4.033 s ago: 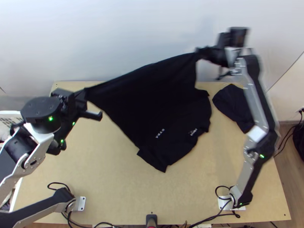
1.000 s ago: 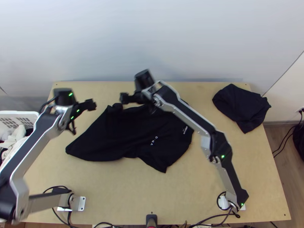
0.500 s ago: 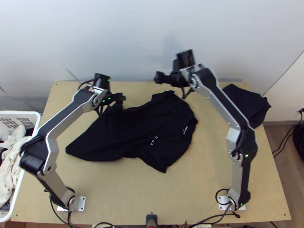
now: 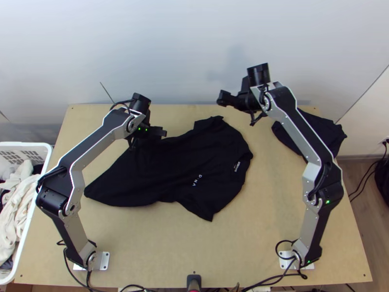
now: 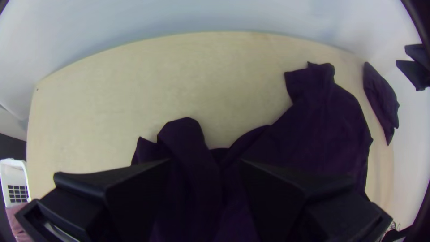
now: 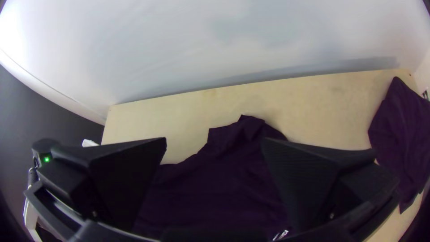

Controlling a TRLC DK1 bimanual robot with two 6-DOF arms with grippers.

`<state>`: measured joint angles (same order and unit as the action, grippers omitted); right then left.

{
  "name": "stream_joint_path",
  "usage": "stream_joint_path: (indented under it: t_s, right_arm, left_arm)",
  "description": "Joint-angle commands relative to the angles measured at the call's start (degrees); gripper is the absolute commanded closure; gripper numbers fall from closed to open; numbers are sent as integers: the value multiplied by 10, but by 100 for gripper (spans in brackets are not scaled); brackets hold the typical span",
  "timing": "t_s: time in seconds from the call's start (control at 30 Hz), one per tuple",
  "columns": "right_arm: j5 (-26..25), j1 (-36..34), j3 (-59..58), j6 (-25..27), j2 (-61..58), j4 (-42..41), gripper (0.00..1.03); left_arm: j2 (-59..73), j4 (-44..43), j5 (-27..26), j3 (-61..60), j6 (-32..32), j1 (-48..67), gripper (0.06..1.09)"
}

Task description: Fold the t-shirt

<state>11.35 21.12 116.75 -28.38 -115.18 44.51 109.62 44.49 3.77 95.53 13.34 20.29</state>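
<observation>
The black t-shirt (image 4: 165, 168) lies unevenly spread across the middle of the table, its small white print facing up and its upper-left edge raised in a fold. Over that edge is my left gripper (image 4: 159, 133); the left wrist view has this gripper (image 5: 204, 175) open, with the bunched fold (image 5: 186, 139) between and below its fingers. Beyond the shirt's far edge, above the table's back, my right gripper (image 4: 225, 99) is held up. In the right wrist view this gripper (image 6: 214, 145) is open, no cloth gripped, with the shirt (image 6: 219, 188) lower down.
A second black cloth (image 4: 323, 134) lies bunched at the table's back right, partly under the right arm. A white basket (image 4: 48, 160) of clothes stands off the left side. Bare wood (image 4: 194, 248) stretches between the arms' bases, in front of the shirt.
The shirt, earlier stretched up between both grippers, has been let go and lies on the table. Since then my left gripper has moved right over its edge, and my right gripper back toward the right.
</observation>
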Motion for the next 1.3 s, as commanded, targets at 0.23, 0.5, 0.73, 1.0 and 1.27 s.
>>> stream_joint_path:
  t_s: [0.23,0.5,0.73,1.0,1.27]
  right_arm:
    - [-1,-40,-38,27,-29,-14,4]
    - [0,-39,17,27,-150,-50,4]
    - [-1,-13,99,24,-234,-50,4]
    - [-13,10,139,21,-286,-72,8]
    - [-21,12,141,18,-295,-104,59]
  left_arm:
    - [3,56,-10,5,-20,12,79]
    - [7,56,-6,8,-20,6,104]
    - [-8,55,9,8,-3,-45,105]
    - [-18,53,16,17,0,-75,105]
    - [-23,53,16,19,5,-89,105]
